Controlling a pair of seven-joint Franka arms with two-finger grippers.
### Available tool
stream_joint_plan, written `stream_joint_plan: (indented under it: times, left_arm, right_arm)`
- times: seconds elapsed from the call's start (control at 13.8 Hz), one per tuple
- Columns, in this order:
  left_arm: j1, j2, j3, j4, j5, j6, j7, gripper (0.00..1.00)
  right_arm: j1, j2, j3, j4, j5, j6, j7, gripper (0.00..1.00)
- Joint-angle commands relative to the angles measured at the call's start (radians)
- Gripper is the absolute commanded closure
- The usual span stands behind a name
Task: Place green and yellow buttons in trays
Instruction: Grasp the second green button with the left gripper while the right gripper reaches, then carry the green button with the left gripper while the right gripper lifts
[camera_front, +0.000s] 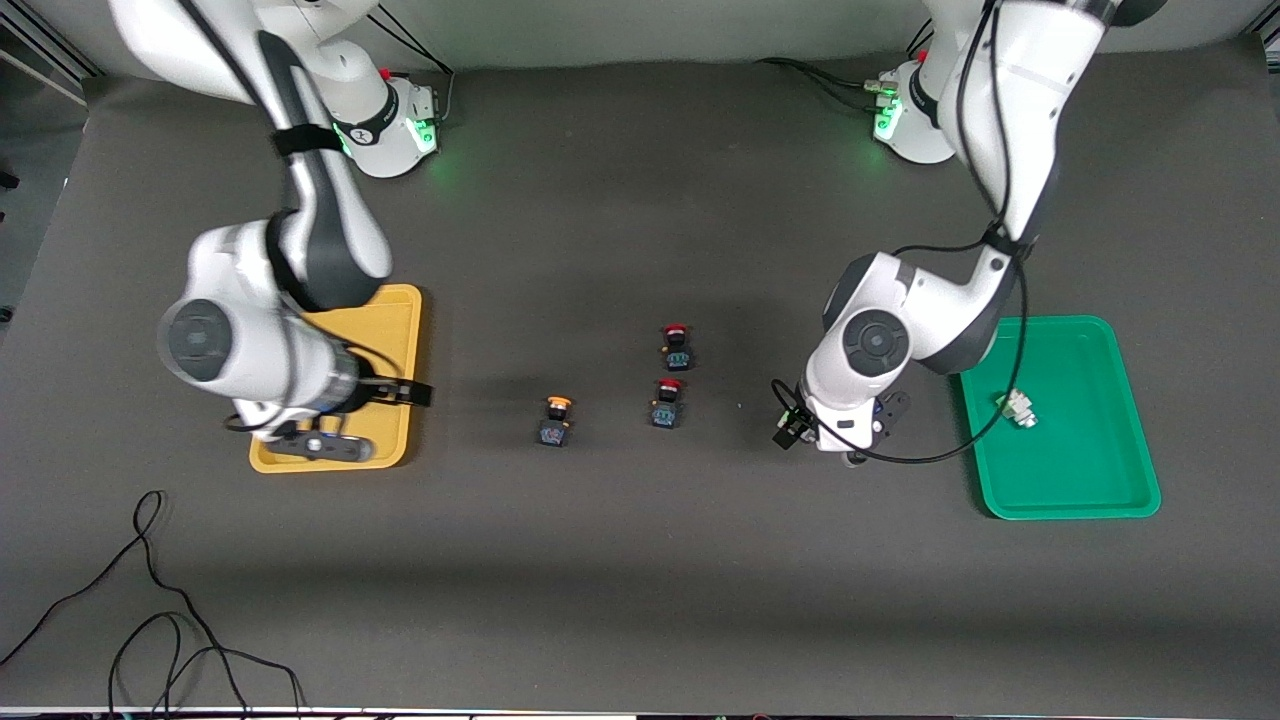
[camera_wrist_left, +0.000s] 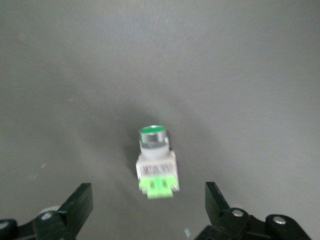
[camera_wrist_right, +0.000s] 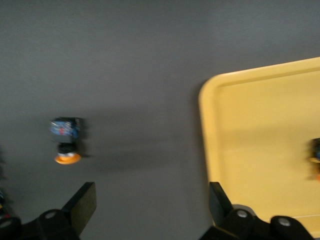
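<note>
Left tool (camera_wrist_left: 149, 207): fingers spread wide with nothing between them, held low over the bare worktop (camera_front: 640, 560) between the red-capped pair and the green tray (camera_front: 1090, 495).
Green button under left tool (camera_wrist_left: 156, 162): lies on the worktop just ahead of the open fingers, centred on the gap and touching neither finger; round green cap in a silvery ring, pale grey-white square body, bright green block at its end. A small label sits on the body; its writing cannot be read.
Green button in tray (camera_front: 1018, 407): pale grey-white, lying on its side on the tray floor, toward the right arm's side of the tray.
Green tray: shallow glossy plastic rectangle with rounded corners and a raised rim, at the left arm's end of the worktop.
Right tool (camera_wrist_right: 152, 207): fingers apart and empty, over the edge of the yellow tray (camera_front: 408, 330), straddling its rim in the wrist view.
Yellow button on worktop (camera_front: 555, 420): orange-yellow round cap on a black body with a bluish patch, well apart from the right tool, between the yellow tray and the red-capped pair.
Yellow button in tray (camera_wrist_right: 315, 159): dark body with an orange edge, only partly in view.
Yellow tray: same shape as the green one, smooth matt yellow.
Red-capped buttons (camera_front: 677, 345): two black bodies, one nearer the front camera than the other.
Worktop: dark grey, matt, smooth.
</note>
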Motion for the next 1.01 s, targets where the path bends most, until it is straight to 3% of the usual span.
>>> stream_joint_plan:
  times: [0.0,0.07,0.29,0.36,0.43,0.65,0.94]
  left_arm:
    - [-0.022,0.015,0.021,-0.004,0.042,0.038,-0.038,0.00]
    - [-0.024,0.017,0.021,-0.004,0.042,0.036,-0.038,0.04]
    - [-0.021,0.017,0.021,-0.003,0.045,0.036,-0.036,0.75]
    - [-0.020,0.017,0.021,-0.001,0.045,0.033,-0.034,0.90]
    - [-0.022,0.017,0.021,0.003,0.045,0.024,-0.034,0.98]
    - [-0.017,-0.006,0.024,0.043,0.045,-0.017,-0.021,1.00]
    - [0.042,-0.080,0.012,0.328,0.011,-0.492,0.195,1.00]
  right_arm:
    - [0.065,0.103,-0.015,0.067,0.113,0.057,0.084,0.00]
    - [0.083,0.132,-0.014,0.066,0.147,0.090,0.082,0.00]
    - [0.158,0.223,-0.014,0.066,0.165,0.200,0.089,0.00]
    - [0.172,0.249,-0.011,0.066,0.173,0.226,0.090,0.00]
    - [0.175,0.267,-0.008,0.066,0.187,0.242,0.090,0.00]
    - [0.175,0.304,0.024,0.066,0.208,0.280,0.089,0.00]
    - [0.175,0.347,0.052,0.066,0.210,0.338,0.090,0.00]
